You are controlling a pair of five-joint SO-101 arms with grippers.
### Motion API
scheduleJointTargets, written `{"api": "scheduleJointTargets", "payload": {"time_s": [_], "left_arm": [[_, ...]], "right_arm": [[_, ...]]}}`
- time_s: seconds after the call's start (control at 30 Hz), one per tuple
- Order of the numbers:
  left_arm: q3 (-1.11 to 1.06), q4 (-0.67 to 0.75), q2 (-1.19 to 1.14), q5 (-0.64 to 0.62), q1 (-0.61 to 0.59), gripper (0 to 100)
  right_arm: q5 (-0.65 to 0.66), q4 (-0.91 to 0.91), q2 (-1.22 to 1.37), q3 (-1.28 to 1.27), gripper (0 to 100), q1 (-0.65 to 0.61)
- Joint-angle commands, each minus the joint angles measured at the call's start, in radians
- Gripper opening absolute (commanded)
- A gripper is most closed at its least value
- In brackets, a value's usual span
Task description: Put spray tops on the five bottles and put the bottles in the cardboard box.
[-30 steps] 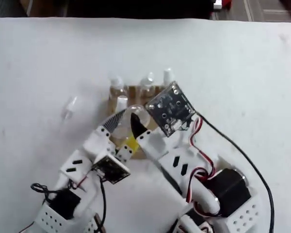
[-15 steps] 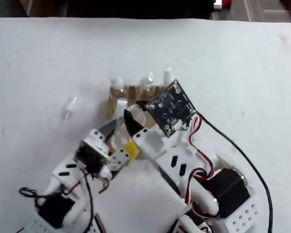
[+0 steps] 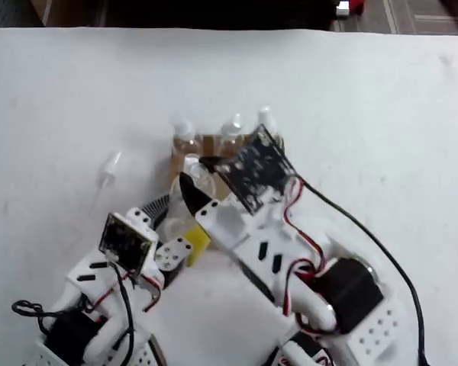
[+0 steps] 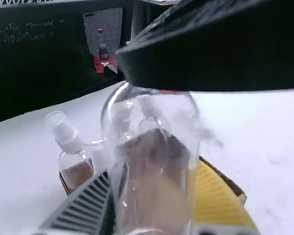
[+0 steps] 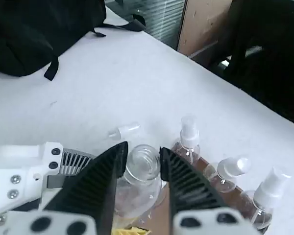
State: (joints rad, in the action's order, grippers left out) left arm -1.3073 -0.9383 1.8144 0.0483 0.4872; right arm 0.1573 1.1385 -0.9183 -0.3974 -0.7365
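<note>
A clear bottle (image 3: 185, 207) with no spray top stands tilted at the near edge of the cardboard box (image 3: 211, 145). My left gripper (image 3: 175, 223) is shut on its body, the grey pad and the yellow pad pressing either side (image 4: 154, 166). My right gripper (image 5: 142, 159) is shut on the bottle's open neck (image 5: 142, 169), a black finger on each side. Three bottles with spray tops (image 5: 188, 138) stand in a row in the box. A loose spray top (image 3: 108, 169) lies on the table left of the box.
The white table (image 3: 382, 114) stretches wide on the right and far sides. Both arm bases crowd the near edge. A dark bag (image 5: 34, 34) rests on the table far off to the side.
The left arm has drawn back toward the near left and its wrist has turned. The bottle and the right gripper have shifted slightly left with it.
</note>
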Motion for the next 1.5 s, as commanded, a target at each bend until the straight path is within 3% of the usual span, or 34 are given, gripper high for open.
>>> {"api": "scheduleJointTargets", "payload": {"time_s": [0.0,0.2,0.37,0.53,0.77,1.13,1.27,1.47], "left_arm": [[0.104,-0.021,0.015,0.107,0.064,15],[0.112,-0.017,0.015,0.115,-0.018,15],[0.109,0.023,0.015,0.118,-0.016,6],[0.115,-0.012,0.015,0.107,-0.016,20],[0.252,-0.164,0.013,0.107,-0.01,24],[0.229,-0.184,0.013,0.123,-0.016,25],[0.209,-0.187,0.015,0.239,-0.021,23],[0.305,-0.222,0.013,0.273,-0.237,20]], "right_arm": [[0.006,-0.048,0.102,0.017,1.6,0.005],[0.006,-0.059,0.122,0.014,1.6,0.065],[0.002,-0.016,0.122,0.009,1.6,0.074],[0.003,-0.015,0.131,0.008,1.6,0.074],[0.005,-0.102,0.131,-0.092,1.6,0.047],[0.0,-0.113,0.12,-0.11,1.6,0.056],[0.005,-0.047,0.067,-0.098,1.6,0.062],[0.006,-0.024,-0.17,-0.1,1.6,0.189]]}}
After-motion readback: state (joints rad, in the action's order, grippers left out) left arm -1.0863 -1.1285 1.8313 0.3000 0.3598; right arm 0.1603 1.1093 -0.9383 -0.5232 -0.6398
